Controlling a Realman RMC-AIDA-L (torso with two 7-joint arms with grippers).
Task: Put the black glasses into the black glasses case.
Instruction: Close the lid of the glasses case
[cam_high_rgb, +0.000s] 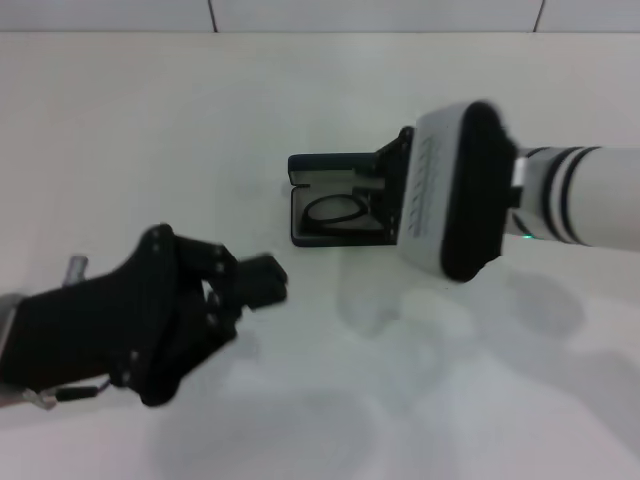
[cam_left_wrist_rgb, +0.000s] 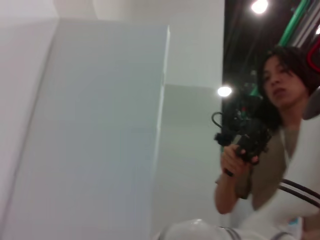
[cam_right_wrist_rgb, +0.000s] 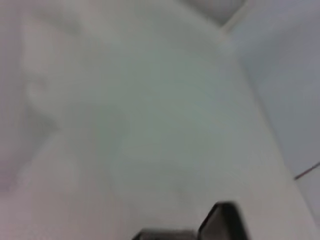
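The black glasses case (cam_high_rgb: 322, 166) lies open in the middle of the table, its lid standing up at the far side. The black glasses (cam_high_rgb: 337, 212) lie inside it; one oval lens shows and the rest is hidden by my right arm. My right gripper (cam_high_rgb: 386, 196) is at the case's right end, over the glasses, mostly hidden behind its white wrist. A dark edge of the case (cam_right_wrist_rgb: 221, 223) shows in the right wrist view. My left gripper (cam_high_rgb: 266, 280) hovers at the lower left, apart from the case, holding nothing.
The table (cam_high_rgb: 150, 130) is white and bare, with a white tiled wall behind. The left wrist view shows a white wall, a person (cam_left_wrist_rgb: 272, 150) holding a camera, and part of my right arm (cam_left_wrist_rgb: 295, 200).
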